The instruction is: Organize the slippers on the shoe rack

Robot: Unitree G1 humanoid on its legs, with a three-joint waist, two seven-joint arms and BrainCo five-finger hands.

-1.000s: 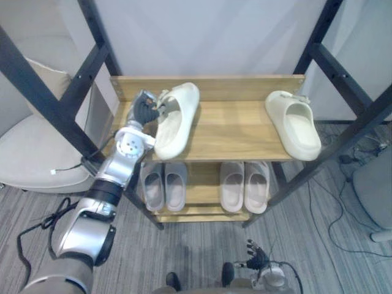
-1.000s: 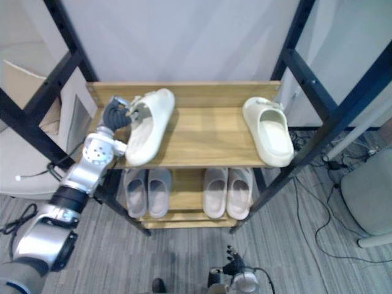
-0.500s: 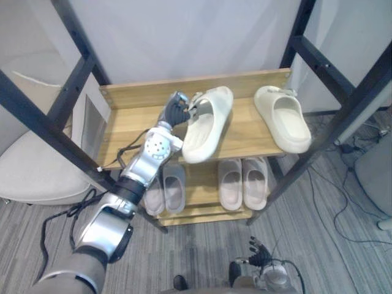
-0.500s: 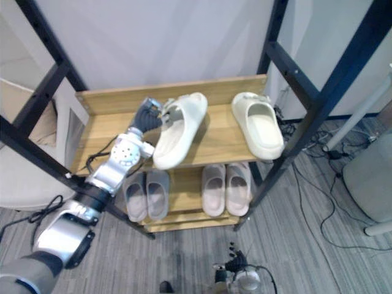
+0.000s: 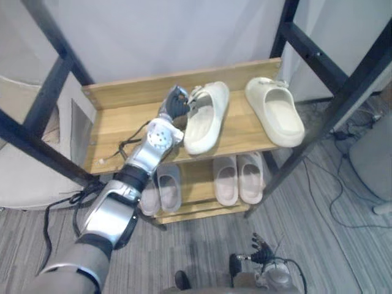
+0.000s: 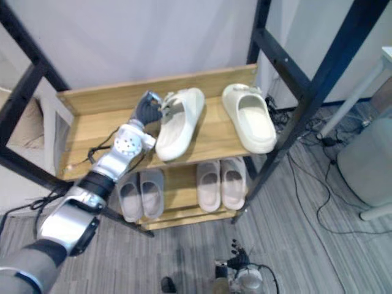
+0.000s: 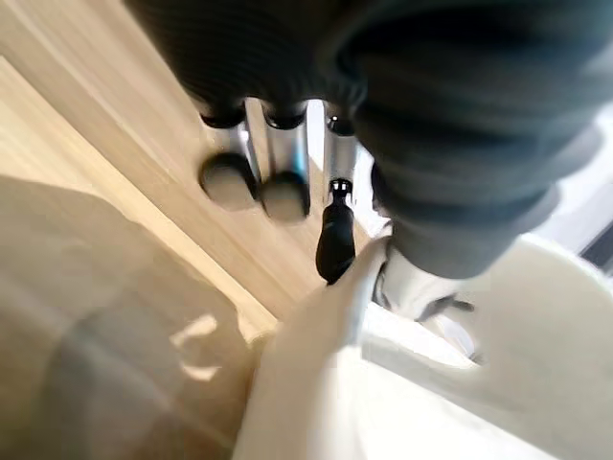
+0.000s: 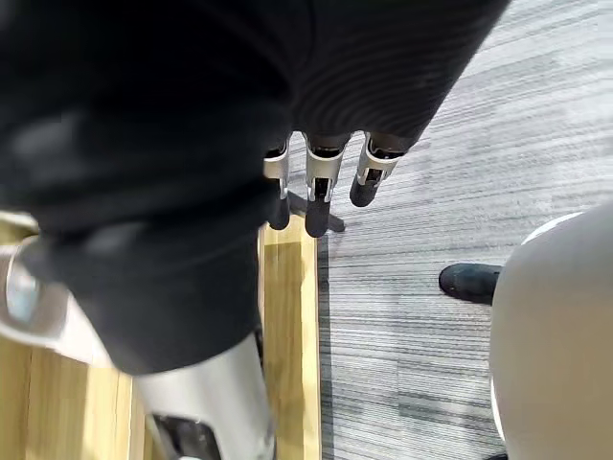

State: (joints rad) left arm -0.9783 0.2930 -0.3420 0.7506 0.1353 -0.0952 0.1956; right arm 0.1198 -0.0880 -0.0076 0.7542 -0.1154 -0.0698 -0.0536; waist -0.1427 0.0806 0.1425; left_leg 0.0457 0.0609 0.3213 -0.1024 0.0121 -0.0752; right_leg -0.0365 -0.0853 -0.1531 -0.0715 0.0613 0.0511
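Currently left robot hand (image 5: 176,105) pinching rim of cream chunky slipper (image 5: 206,122) on wooden top shelf (image 5: 116,131).

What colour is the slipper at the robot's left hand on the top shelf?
The slipper is cream, an off-white; the left eye view shows it best.

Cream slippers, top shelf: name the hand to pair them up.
Left. The left hand grips one cream slipper by its edge; the right hand hangs low near the floor.

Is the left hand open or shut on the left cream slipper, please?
Shut: left hand pinches the left cream slipper by its rim.
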